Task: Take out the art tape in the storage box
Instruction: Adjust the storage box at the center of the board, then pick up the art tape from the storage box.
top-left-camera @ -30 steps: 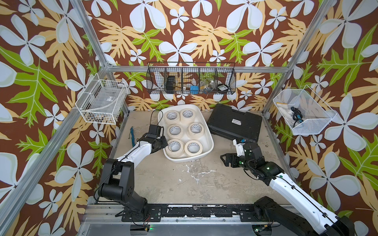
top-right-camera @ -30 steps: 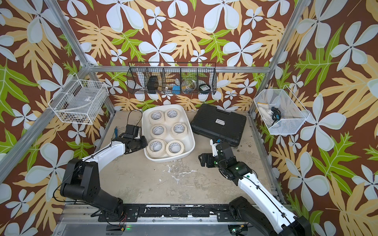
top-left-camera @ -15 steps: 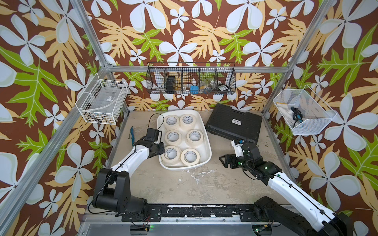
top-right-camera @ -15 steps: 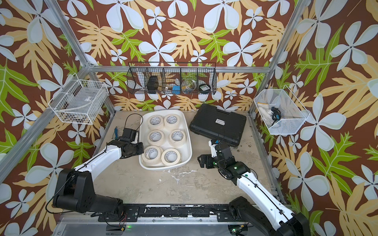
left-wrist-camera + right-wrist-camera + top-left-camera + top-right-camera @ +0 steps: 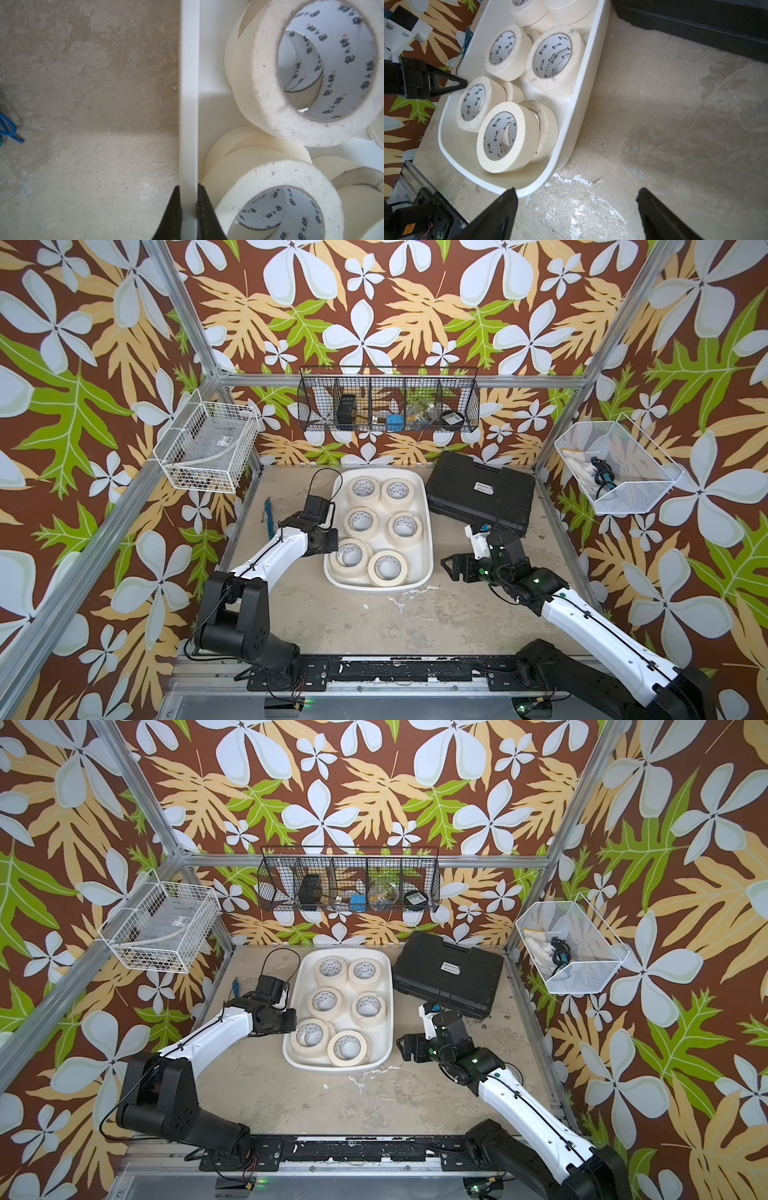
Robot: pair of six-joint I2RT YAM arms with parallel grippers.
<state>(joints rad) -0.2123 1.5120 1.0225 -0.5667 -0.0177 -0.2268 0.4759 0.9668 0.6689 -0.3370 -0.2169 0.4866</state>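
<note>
The white storage box (image 5: 429,547) (image 5: 390,1019) lies mid-table in both top views, holding several cream art tape rolls (image 5: 360,520) (image 5: 325,1002), some stacked. My left gripper (image 5: 332,541) (image 5: 188,207) is shut on the box's left rim (image 5: 188,83), one finger inside and one outside; tape rolls (image 5: 259,83) lie just beside it. My right gripper (image 5: 451,568) (image 5: 576,193) stands open low over the bare table to the right of the box's front corner, holding nothing. In the right wrist view the box wall (image 5: 583,99) and tape (image 5: 529,133) show close by.
A black ribbed case (image 5: 482,497) lies behind my right arm, close to the box's back right corner. A blue cord (image 5: 268,514) lies by the left wall. Wire baskets hang on the left (image 5: 205,448), back (image 5: 388,400) and right (image 5: 615,468) walls.
The storage box has slid toward the front of the table, pulled by my left gripper on its rim. The right gripper has hardly moved.
</note>
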